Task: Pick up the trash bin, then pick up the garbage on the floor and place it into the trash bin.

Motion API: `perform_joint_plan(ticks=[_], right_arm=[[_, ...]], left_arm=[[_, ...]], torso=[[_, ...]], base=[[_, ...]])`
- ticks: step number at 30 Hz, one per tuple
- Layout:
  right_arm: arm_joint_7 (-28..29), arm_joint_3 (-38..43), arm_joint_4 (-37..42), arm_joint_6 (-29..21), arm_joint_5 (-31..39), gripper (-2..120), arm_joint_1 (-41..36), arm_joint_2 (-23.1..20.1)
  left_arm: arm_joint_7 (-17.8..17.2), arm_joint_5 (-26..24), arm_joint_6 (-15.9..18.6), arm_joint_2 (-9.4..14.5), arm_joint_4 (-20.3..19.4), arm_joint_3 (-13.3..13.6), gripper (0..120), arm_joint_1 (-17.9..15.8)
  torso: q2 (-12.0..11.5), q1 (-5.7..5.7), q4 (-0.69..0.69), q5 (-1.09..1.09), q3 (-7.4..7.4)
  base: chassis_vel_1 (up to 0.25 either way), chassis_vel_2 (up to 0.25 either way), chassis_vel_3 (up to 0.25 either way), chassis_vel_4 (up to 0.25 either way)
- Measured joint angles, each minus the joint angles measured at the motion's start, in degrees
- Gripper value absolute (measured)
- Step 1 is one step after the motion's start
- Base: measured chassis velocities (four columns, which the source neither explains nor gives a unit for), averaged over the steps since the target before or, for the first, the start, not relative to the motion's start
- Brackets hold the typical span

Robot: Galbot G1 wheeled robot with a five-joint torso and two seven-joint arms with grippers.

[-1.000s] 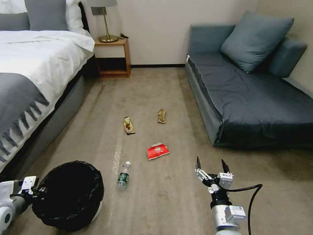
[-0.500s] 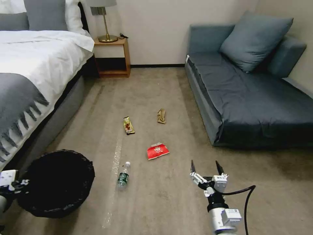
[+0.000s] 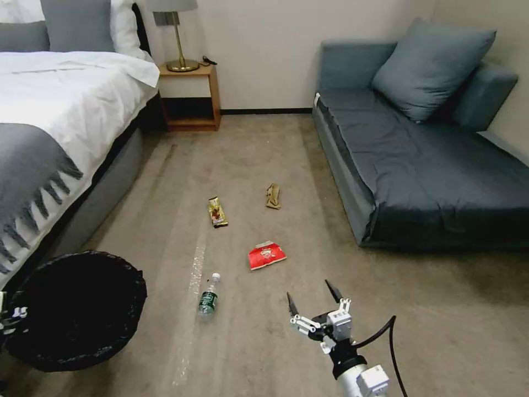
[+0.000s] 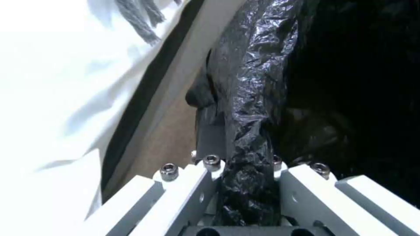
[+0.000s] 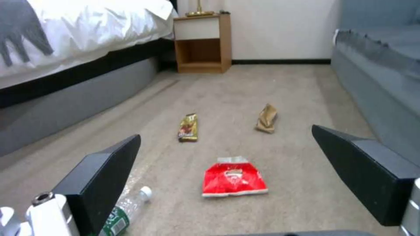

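The trash bin (image 3: 77, 309), lined with a crinkled black bag, hangs low at the near left beside the bed. My left gripper (image 4: 238, 134) is shut on its bagged rim (image 4: 254, 91); in the head view it sits at the left edge (image 3: 10, 321). My right gripper (image 3: 310, 293) hovers open over bare carpet, near the red snack packet (image 3: 266, 255). The garbage lies on the floor: a clear bottle (image 3: 208, 298), a gold-brown bar wrapper (image 3: 217, 212) and a tan wrapper (image 3: 273, 196). From the right wrist, the red packet (image 5: 234, 177) lies between the open fingers (image 5: 105, 177).
A bed (image 3: 60, 116) with a fringed grey throw runs along the left. A wooden nightstand (image 3: 190, 96) with a lamp stands at the far wall. A dark blue sofa (image 3: 430, 160) fills the right side. Open carpet (image 3: 248, 149) lies between them.
The left arm has carried the bin leftward toward the bed. The right gripper has moved left and closer to me, still open. The litter has not moved.
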Motion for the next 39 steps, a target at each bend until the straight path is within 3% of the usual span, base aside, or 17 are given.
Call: perform_joint_plan(ticks=[17,39], right_arm=[[0.85,0.76,-1.53,1.00,-0.24,100,0.12,0.38],[0.70,0.52,-3.22,1.59,-1.51,100,0.03,0.92]], left_arm=[[0.11,-1.42,0.00,-1.00,-0.17,-0.72,3,0.02],[0.33,-1.80,0.10,0.28,1.37,0.62,3,-1.73]], torso=[[0.00,0.00,0.00,-0.01,0.00],[0.00,0.00,0.00,-0.01,0.00]], base=[[-0.017,0.016,0.015,-0.013],[-0.098,0.102,0.100,-0.099]])
